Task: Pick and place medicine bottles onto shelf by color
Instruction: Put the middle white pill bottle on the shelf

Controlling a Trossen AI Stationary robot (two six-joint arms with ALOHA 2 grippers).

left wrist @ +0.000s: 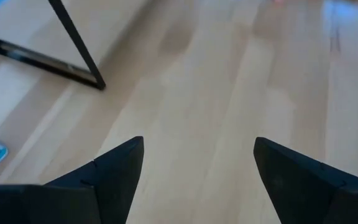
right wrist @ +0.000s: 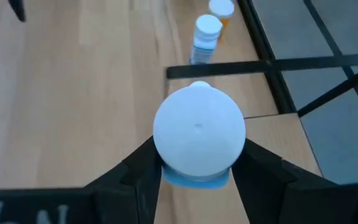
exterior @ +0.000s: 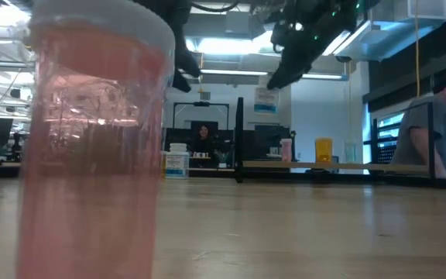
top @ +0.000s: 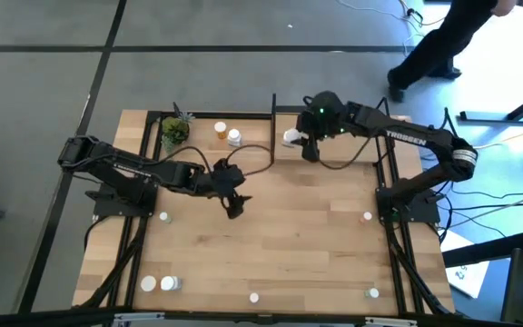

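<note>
Progress partial: I see two bottles (top: 227, 133) on shelf (top: 261, 136) at 12 o'clock. Right gripper (right wrist: 197, 171) pinches white-capped bottle (right wrist: 199, 132) over shelf. Left gripper (left wrist: 197, 168) spread, empty, mid-table. Strays (top: 159, 283) remain toward 6 o'clock.

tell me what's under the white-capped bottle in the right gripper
The right gripper grips a white-capped bottle above the wooden shelf. The cap hides the bottle's body and the spot right beneath it.
</note>
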